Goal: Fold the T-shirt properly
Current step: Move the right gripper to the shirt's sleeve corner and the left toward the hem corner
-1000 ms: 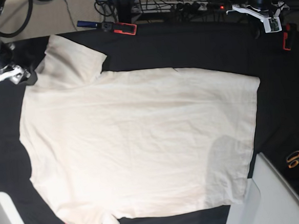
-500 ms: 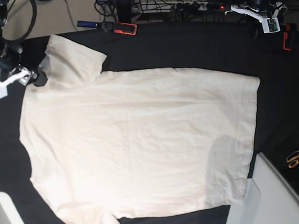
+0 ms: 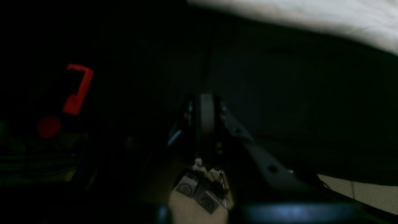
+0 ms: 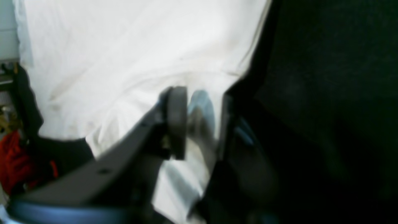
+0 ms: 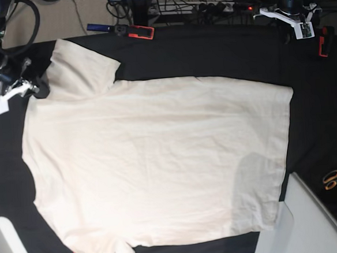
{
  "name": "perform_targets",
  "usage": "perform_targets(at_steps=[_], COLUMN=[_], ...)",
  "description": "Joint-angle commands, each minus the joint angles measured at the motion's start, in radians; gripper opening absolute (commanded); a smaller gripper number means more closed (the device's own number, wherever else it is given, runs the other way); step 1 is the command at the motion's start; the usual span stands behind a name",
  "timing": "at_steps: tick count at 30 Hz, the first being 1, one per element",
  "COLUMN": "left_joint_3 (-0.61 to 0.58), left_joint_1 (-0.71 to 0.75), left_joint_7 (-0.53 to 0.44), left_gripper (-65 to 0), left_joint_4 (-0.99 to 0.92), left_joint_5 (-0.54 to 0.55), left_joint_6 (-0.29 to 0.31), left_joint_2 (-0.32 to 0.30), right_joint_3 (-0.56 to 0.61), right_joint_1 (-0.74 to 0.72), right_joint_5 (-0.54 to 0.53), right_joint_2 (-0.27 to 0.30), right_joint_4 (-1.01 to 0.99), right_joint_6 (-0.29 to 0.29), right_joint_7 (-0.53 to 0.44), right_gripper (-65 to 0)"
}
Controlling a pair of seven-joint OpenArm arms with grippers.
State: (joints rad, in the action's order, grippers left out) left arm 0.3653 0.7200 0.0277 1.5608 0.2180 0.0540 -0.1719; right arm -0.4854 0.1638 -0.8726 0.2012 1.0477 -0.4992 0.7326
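The cream T-shirt point(image 5: 159, 162) lies spread flat on the black tablecloth point(image 5: 209, 48), one sleeve pointing to the top left. My right gripper point(image 5: 38, 86) sits at the shirt's left edge just below that sleeve. In the right wrist view its fingers point(image 4: 177, 121) stand close together with the T-shirt's edge between them, not yet pinched. My left gripper point(image 5: 303, 29) hangs shut and empty off the cloth at the top right. In the left wrist view the left gripper point(image 3: 206, 115) is closed over dark cloth, with the T-shirt's edge point(image 3: 311, 12) far above.
A red-and-black clamp point(image 5: 140, 32) lies at the table's back edge, and a red piece point(image 5: 323, 41) at the far right. Orange-handled scissors point(image 5: 334, 178) rest at the right. A white panel point(image 5: 314, 220) rises at the bottom right. Cables crowd the back.
My right gripper has moved down to the shirt's edge by the sleeve and is closing on the cloth. The left arm has barely shifted.
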Motion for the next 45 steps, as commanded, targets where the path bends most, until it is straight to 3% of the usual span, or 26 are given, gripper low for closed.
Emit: perform_targets(at_steps=[1, 3, 5, 8, 13, 15, 20, 28, 33, 35, 40, 45], left_joint_3=[0.007, 0.007, 0.008, 0.018, 0.018, 0.027, 0.027, 0.027, 0.027, 0.027, 0.027, 0.027], left_joint_1=[0.0, -0.01, -0.013, -0.013, -0.044, -0.069, -0.122, -0.121, -0.106, -0.104, -0.102, -0.102], left_joint_7=[-0.022, -0.022, -0.022, -0.022, -0.015, 0.034, 0.117, 0.114, 0.111, 0.111, 0.111, 0.111], left_gripper=[-59.4, -54.1, -44.8, -37.0, -33.2, -32.6, -33.2, -33.4, -33.4, -33.6, -33.6, -33.6], left_joint_4=[0.007, -0.004, -0.016, -0.036, -0.084, -0.098, -0.099, -0.105, -0.101, -0.099, -0.105, -0.105], left_joint_5=[0.013, 0.074, 0.189, 0.352, 0.538, 0.576, 0.581, 0.578, 0.578, 0.578, 0.578, 0.576], left_joint_6=[-0.003, -0.003, -0.003, -0.003, -0.003, -0.003, -0.003, -0.003, -0.003, -0.003, -0.003, -0.003], left_joint_2=[-0.007, -0.008, -0.019, -0.064, -0.116, -0.12, -0.124, -0.124, -0.128, -0.128, -0.128, -0.13], right_joint_3=[-0.002, 0.001, 0.001, 0.001, 0.003, 0.001, 0.001, -0.008, -0.008, -0.009, -0.022, -0.16], right_joint_1=[0.003, 0.003, 0.003, 0.003, 0.004, 0.004, -0.005, -0.005, -0.002, 0.006, 0.061, 0.139], right_joint_5=[0.023, 0.023, 0.023, 0.023, 0.023, 0.023, 0.023, 0.016, 0.02, 0.017, 0.013, 0.017], right_joint_2=[0.01, 0.011, 0.011, 0.011, 0.01, 0.01, 0.01, 0.01, 0.01, 0.01, 0.007, -0.018], right_joint_4=[-0.014, -0.025, -0.027, -0.027, -0.028, -0.027, -0.025, -0.025, -0.027, -0.028, 0.021, 0.116], right_joint_6=[0.006, 0.004, 0.004, 0.004, 0.012, 0.007, 0.006, 0.012, 0.012, 0.012, 0.012, 0.009], right_joint_7=[0.014, 0.011, 0.012, 0.015, 0.029, 0.069, 0.124, 0.126, 0.129, 0.129, 0.121, 0.13], right_gripper=[-58.1, -59.9, -62.3, -64.4, -64.2, -65.0, -65.0, -63.8, -46.4, -42.5, -42.0, -40.4])
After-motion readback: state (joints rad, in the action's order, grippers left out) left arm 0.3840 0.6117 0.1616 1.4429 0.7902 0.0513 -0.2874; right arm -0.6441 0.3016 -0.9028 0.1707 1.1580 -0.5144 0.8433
